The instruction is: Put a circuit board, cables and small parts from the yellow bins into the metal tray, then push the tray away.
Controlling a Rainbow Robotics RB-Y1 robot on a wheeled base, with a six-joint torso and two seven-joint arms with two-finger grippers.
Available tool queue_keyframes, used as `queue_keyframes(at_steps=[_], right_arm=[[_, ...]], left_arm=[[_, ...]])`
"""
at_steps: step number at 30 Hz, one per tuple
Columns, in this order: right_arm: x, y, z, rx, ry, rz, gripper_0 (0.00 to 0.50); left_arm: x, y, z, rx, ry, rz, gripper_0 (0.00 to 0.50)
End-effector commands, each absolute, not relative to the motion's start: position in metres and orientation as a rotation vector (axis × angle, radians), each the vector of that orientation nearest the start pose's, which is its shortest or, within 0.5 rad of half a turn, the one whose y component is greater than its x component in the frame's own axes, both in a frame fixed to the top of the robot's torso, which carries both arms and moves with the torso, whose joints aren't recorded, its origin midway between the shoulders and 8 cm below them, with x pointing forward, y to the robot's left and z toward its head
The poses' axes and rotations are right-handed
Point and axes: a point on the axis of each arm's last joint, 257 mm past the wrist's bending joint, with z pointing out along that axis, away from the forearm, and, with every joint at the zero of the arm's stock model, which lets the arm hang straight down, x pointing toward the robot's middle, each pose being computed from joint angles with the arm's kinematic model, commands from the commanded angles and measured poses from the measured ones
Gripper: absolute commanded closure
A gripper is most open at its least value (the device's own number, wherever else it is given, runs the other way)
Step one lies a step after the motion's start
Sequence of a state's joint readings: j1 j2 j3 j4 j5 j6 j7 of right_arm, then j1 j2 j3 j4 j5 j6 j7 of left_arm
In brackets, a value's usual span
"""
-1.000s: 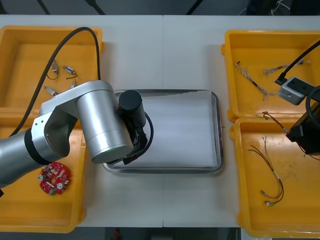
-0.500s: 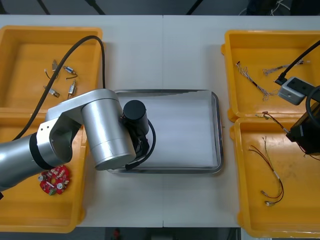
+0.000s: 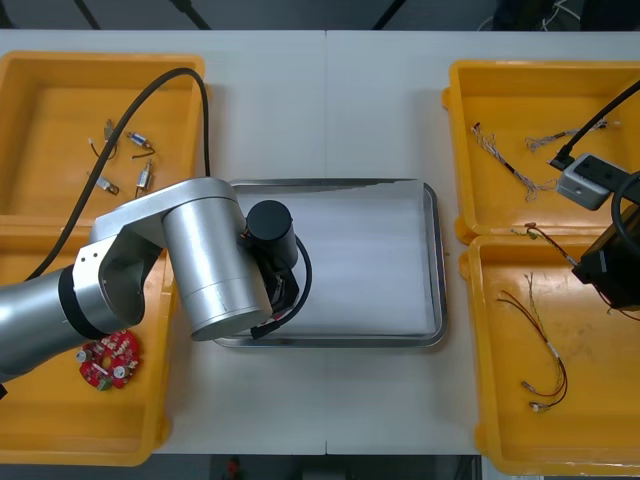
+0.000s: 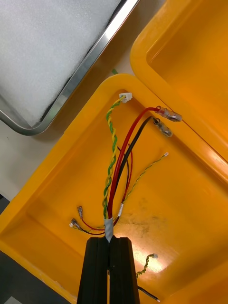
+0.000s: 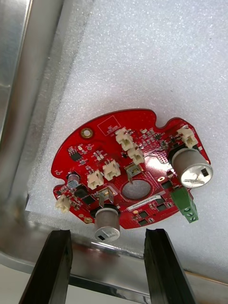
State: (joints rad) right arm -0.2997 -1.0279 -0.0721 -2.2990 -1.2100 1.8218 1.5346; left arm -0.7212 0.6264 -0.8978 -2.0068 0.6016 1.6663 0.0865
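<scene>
A round red circuit board (image 5: pixel 130 175) lies flat on the white lining of the metal tray (image 5: pixel 14 118), near its corner. My left gripper (image 5: pixel 107 237) hovers just above it, open, its fingers (image 5: pixel 54 266) apart on either side of the board's near edge and not touching it. In the front view my left arm (image 3: pixel 205 260) covers the tray's left part (image 3: pixel 432 260). My right gripper (image 4: pixel 111 244) is shut on the taped end of a cable bundle (image 4: pixel 116 161) of green-yellow, red and black wires, held over the near right bin (image 4: pixel 185 199).
Another red board (image 3: pixel 108 358) lies in the near left bin (image 3: pixel 60 440). Small metal parts (image 3: pixel 125 160) are in the far left bin. Thin cables (image 3: pixel 510 165) lie in the far right bin, and more cables (image 3: pixel 540 350) in the near right one.
My left gripper has opened and let the circuit board go onto the tray lining. Before that the left arm shifted slightly toward the tray's near edge. The right arm has not moved.
</scene>
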Motion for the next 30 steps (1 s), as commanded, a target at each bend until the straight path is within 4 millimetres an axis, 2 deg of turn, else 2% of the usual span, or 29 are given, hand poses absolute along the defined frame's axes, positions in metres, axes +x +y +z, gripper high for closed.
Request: queue_keyframes(at_steps=[1, 5, 14, 17, 18, 22, 30], right_arm=[[0.355, -0.275, -0.129, -0.962, 2.540, -0.028, 0.500], [0.355, -0.275, -0.129, -0.962, 2.540, -0.028, 0.500], [0.355, -0.275, -0.129, -0.962, 2.540, -0.028, 0.500], [0.355, -0.275, -0.129, -0.962, 2.540, -0.028, 0.500], [0.355, -0.273, -0.139, -0.948, 2.564, 0.007, 0.500], [0.359, -0.269, -0.137, -0.958, 2.540, 0.009, 0.500], [0.365, -0.243, -0.135, -1.108, 2.447, -0.044, 0.500]], left_arm=[[0.397, 0.082, -0.246, -0.636, 2.634, -0.231, 0.026], [0.392, 0.087, -0.223, -0.631, 2.659, -0.241, 0.000], [0.389, 0.114, -0.157, -0.617, 2.675, -0.271, 0.000], [0.391, 0.129, -0.137, -0.619, 2.658, -0.281, 0.000], [0.392, 0.135, -0.129, -0.621, 2.650, -0.287, 0.000], [0.392, 0.156, -0.109, -0.644, 2.646, -0.289, 0.000], [0.397, 0.211, -0.065, -0.735, 2.666, -0.277, 0.000]])
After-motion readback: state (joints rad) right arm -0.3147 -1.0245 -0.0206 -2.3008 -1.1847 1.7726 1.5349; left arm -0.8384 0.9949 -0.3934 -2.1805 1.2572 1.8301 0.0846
